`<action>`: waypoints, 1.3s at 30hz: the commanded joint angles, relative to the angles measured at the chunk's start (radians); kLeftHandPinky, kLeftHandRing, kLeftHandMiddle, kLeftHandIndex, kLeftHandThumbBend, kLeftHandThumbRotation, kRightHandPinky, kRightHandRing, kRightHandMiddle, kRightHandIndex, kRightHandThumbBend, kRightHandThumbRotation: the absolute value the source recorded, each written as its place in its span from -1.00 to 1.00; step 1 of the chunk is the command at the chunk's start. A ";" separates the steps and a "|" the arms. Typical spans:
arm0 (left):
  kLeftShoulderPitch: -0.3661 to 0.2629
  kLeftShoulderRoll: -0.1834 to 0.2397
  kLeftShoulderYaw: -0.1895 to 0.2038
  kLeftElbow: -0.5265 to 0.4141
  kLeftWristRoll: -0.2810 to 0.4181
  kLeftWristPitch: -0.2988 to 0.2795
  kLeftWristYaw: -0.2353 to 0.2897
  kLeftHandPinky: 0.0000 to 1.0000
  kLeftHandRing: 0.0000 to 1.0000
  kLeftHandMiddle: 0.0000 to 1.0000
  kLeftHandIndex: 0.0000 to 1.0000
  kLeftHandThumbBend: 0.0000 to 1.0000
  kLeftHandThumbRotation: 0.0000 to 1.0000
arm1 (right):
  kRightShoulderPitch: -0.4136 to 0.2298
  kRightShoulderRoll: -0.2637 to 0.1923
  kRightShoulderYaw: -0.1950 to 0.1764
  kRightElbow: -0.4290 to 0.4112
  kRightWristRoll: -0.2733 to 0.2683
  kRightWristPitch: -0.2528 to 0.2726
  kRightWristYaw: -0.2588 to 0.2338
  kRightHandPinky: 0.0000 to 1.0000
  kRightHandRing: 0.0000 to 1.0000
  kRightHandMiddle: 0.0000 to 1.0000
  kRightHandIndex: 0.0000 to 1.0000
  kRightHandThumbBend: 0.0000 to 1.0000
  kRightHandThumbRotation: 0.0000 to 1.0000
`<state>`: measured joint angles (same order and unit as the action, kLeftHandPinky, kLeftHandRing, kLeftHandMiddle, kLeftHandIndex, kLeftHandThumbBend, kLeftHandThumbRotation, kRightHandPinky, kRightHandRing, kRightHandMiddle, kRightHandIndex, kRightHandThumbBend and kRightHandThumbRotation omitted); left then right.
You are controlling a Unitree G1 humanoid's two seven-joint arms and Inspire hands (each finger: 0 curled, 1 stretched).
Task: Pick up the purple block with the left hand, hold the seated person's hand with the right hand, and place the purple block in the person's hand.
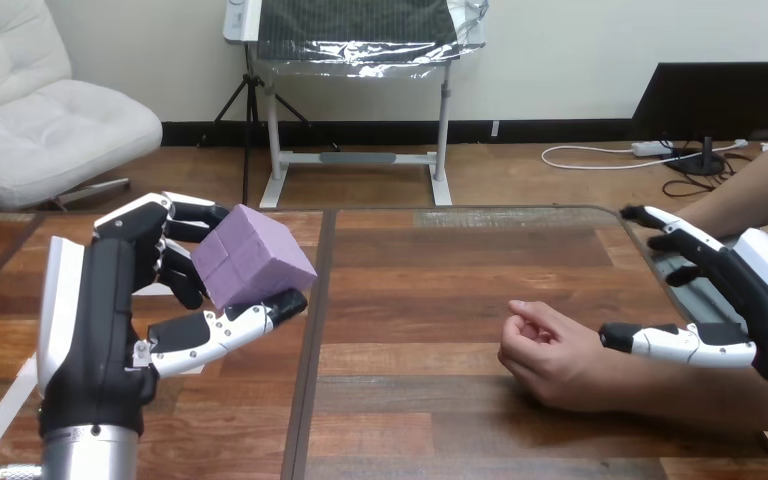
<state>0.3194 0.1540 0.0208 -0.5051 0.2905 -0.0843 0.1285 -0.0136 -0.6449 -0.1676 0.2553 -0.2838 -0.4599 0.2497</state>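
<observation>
Wooden table (440, 300) | left hand (110, 300) clamps purple block (252, 257) between fingers and thumb, raised at left | person's hand (545, 355) loosely fisted on table, right of centre | right hand (760, 300) spread wide at person's wrist (622, 382), thumb in front of it

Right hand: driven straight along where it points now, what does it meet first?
Probably the person's hand: the right hand points left, its thumb beside the wrist. Its upper fingers may pass behind the fist; depth is unclear.
</observation>
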 commanded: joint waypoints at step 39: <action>-0.017 -0.012 0.034 -0.009 -0.030 -0.038 -0.020 -0.48 -0.37 -0.28 -0.21 0.36 -1.00 | -0.183 -0.191 0.152 0.286 -0.205 -0.091 -0.026 0.84 0.78 0.78 0.79 1.00 -0.21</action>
<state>0.3275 0.1496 0.0393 -0.5051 0.2794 -0.0927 0.1094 -0.1083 -0.7863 -0.0297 0.5146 -0.4776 -0.5342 0.2424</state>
